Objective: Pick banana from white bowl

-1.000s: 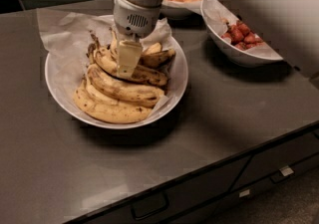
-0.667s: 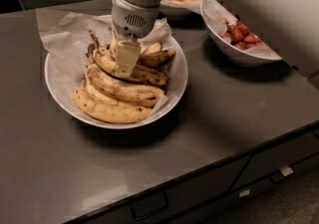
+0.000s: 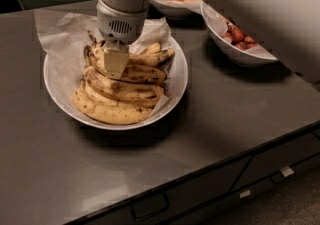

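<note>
Tool (image 3: 116,64), upper left of centre, lowered onto the bananas (image 3: 120,91) in the white bowl (image 3: 181,81); its grip cannot be told. Lift-out remains.

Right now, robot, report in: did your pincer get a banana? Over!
Pincer down on bananas in white bowl. None lifted yet. Berry bowl and orange-fruit bowl off to the side, nothing in the way.

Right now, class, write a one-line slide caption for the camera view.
Robot gripper at the spotted yellow bananas piled in the wide, paper-lined white bowl.
</note>
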Action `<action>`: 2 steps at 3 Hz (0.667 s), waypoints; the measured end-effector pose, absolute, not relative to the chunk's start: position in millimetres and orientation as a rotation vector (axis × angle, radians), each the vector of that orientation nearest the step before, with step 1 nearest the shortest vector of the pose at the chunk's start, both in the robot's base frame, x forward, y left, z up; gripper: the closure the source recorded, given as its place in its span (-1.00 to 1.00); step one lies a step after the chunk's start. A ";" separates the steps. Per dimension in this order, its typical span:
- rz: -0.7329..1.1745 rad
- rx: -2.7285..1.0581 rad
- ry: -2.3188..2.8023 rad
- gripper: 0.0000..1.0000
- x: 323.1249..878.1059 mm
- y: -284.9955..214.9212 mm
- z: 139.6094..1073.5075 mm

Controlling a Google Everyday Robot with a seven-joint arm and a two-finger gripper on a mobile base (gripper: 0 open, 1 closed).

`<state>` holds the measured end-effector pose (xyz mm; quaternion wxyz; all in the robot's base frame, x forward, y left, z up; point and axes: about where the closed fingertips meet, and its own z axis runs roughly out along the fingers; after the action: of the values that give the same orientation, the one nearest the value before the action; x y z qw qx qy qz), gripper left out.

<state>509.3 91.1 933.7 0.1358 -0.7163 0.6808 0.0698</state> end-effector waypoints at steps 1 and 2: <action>0.164 -2.058 1.982 0.18 501.5 93.5 939.4; 0.175 -2.046 2.020 0.06 503.6 87.7 928.2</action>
<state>503.6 87.7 928.2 0.1299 -0.7043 0.6953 0.0603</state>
